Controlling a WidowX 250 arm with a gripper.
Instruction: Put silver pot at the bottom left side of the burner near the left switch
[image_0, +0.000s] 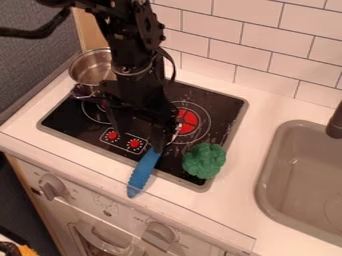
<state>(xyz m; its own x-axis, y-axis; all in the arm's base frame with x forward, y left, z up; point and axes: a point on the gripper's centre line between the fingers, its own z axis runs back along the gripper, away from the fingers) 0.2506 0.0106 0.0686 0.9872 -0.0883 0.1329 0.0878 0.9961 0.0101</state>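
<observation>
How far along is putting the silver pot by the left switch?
Placement isn't done: the silver pot is at the stove's back left corner, away from the left switch. The closed tool hangs over the switches, seemingly holding a blue-handled utensil. Left: grasp the pot, bring it forward, release it.

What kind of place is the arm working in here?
It looks like a kitchen corner, possibly a toy or mock-up one: a black stovetop with red burner marks, a grey sink set into the white counter, and an oven front with knobs below.
</observation>
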